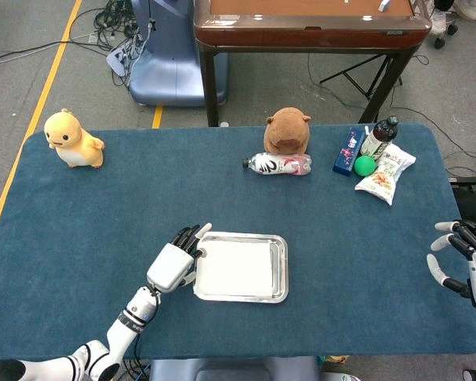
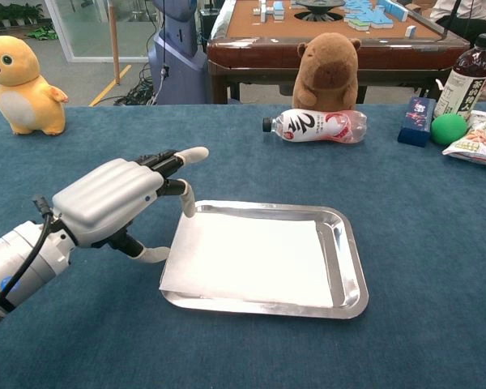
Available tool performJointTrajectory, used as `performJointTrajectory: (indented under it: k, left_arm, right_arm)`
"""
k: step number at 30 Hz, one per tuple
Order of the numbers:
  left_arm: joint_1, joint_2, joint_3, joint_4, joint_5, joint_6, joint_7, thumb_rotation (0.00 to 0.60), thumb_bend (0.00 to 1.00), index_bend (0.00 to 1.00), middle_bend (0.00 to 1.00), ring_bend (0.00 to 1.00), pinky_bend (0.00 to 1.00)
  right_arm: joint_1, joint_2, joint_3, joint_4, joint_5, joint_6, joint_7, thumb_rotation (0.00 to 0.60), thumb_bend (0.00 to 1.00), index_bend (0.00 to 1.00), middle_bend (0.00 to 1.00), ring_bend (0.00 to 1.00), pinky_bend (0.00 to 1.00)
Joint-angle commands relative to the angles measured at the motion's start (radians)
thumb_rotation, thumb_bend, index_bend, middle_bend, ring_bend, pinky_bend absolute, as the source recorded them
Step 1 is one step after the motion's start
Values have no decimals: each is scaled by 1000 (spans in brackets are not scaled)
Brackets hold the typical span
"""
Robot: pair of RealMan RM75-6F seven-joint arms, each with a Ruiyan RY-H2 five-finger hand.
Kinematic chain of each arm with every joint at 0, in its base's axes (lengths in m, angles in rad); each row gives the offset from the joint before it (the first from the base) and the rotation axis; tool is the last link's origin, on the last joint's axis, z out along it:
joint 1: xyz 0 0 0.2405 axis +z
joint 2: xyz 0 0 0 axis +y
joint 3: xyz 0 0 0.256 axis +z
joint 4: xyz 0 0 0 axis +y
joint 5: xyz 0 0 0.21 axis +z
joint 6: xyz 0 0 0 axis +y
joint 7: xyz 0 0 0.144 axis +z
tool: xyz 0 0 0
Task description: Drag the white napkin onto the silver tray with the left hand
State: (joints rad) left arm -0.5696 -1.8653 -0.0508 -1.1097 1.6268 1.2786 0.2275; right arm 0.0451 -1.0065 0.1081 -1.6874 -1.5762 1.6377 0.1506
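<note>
The white napkin [image 1: 234, 268] [image 2: 251, 259] lies flat inside the silver tray [image 1: 282, 270] [image 2: 350, 271], covering most of its floor; its left edge sits over the tray's left rim. My left hand [image 1: 173, 264] [image 2: 113, 198] is at the tray's left side with its fingers spread. One fingertip [image 2: 188, 207] touches the napkin's far left corner and the thumb lies against its left edge. My right hand [image 1: 464, 260] hovers at the table's right edge, fingers apart and holding nothing.
A yellow plush [image 1: 74, 139] sits at the far left. Along the far edge are a brown capybara plush [image 1: 287, 131], a lying bottle [image 1: 278, 164], a blue box [image 1: 349, 151], a green ball [image 1: 365, 165], a dark bottle [image 1: 381, 133] and a snack bag [image 1: 385, 173].
</note>
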Motion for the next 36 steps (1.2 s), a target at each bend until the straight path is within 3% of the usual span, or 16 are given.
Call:
performJointTrajectory:
  k: [1, 14, 36]
  left_arm:
    - [-1, -7, -6, 0, -10, -6, 15, 600, 171, 434, 0, 0, 123]
    - [-4, -22, -15, -9, -24, -5, 67, 600, 116, 418, 0, 0, 123]
    - [-31, -58, -29, 17, -36, -22, 45, 600, 104, 413, 16, 0, 123]
  right_arm:
    - [-1, 0, 2, 1, 0, 4, 4, 600, 355, 534, 346, 229, 462]
    - [-5, 3, 6, -1, -2, 11, 25, 600, 354, 534, 346, 229, 462]
    - [-14, 3, 23, 3, 14, 34, 55, 600, 354, 538, 346, 229, 462]
